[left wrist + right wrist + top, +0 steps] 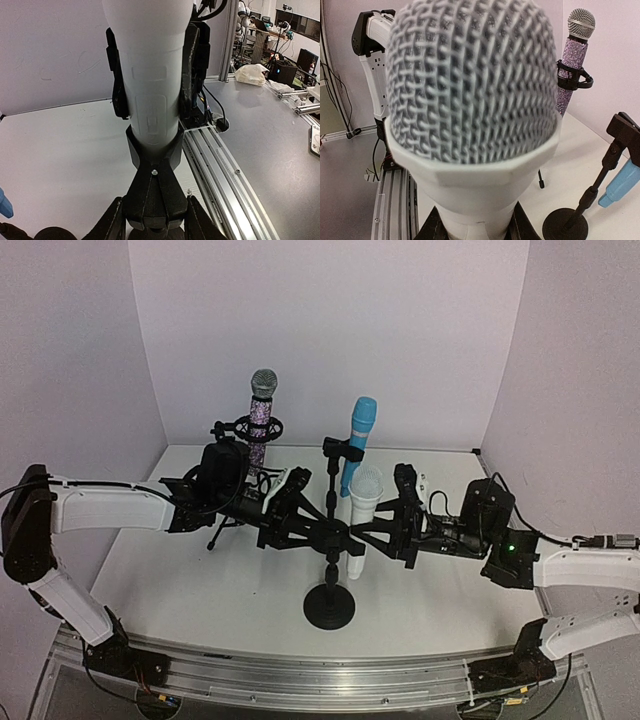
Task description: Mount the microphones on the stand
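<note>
The white microphone point(363, 496) stands upright at the table's middle, its lower body seated in the black clip point(154, 180) of the front stand point(330, 606). My right gripper point(386, 528) is shut on its body just under the mesh head point(470, 75). Its fingers point(116, 80) flank the white body point(152, 75). My left gripper point(303, 524) is shut on the clip's tail, one finger point(112, 222) on each side. The glittery purple microphone point(262, 418) sits in a shock mount at the back left. A second stand's clip point(343, 449) holds the light blue microphone point(358, 438).
The blue microphone's stand has a round black base point(565, 226) just behind the white one. The purple microphone point(574, 65) stands on a thin-legged tripod point(218, 530). An aluminium rail point(300, 680) runs along the table's near edge. White walls close in the back and sides.
</note>
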You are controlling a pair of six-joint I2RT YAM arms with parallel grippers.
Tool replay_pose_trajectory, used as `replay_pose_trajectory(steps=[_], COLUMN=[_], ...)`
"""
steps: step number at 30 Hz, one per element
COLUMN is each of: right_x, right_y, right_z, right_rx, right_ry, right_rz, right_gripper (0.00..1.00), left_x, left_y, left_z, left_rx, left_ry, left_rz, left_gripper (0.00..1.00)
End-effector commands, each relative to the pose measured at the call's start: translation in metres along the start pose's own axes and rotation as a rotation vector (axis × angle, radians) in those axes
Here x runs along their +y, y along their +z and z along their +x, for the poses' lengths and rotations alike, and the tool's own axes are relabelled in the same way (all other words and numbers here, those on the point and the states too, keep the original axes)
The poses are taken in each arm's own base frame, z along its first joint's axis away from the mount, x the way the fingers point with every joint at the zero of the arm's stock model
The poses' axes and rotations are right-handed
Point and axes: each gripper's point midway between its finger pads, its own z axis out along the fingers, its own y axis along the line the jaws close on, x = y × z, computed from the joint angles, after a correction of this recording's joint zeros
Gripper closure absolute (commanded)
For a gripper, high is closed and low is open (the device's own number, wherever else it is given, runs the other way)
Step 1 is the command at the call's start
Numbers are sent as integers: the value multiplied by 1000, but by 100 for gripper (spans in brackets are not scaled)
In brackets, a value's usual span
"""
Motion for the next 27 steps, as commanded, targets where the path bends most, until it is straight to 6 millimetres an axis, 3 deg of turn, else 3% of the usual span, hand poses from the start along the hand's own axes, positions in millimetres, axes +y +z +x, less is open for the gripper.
replay_pose_trajectory(steps=[1,5,12,27], right_x=[0,1,-2,1], right_y=[4,8,11,16], right_z=[-23,-22,-1,2], right_rx=[-105,-99,-55,-76], right_ry=[-19,-13,18,46], right_rz=[1,-6,10,6], right_gripper=[100,100,100,100], left_x=[2,4,4,-6], left_y=[3,4,4,9], left_z=[-14,-15,-17,-14], left_rx=[-43,-48,-56,-69], left_ry=[39,45,43,26], left_rz=[4,3,3,7], left_gripper=[100,100,100,100])
